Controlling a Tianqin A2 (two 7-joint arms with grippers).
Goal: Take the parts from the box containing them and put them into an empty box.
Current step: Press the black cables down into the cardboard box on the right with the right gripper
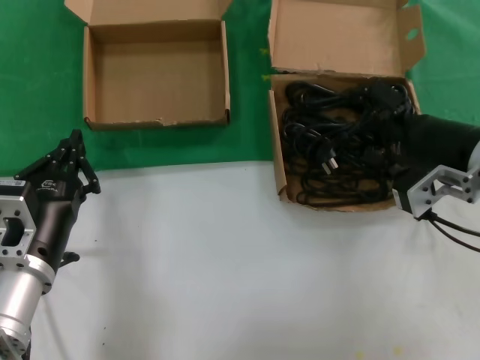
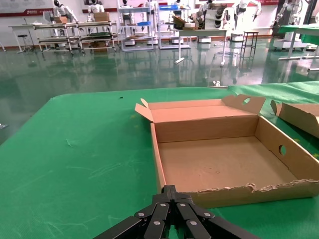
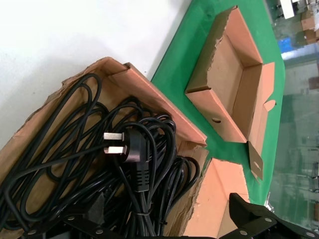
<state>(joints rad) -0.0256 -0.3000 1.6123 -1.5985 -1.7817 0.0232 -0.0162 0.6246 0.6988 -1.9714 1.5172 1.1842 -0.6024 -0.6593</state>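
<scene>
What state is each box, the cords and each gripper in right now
Larger box: lid flap up, full of cords.
Power cords: tangled heap inside the larger box.
Smaller box: open, nothing inside.
Left gripper: fingers shut, holding nothing, short of the smaller box.
Right gripper: fingers open, over the cords.

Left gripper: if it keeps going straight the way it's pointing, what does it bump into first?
Probably the ragged front edge of the empty box. The left gripper, fingers together, points straight at it over green cloth.
</scene>
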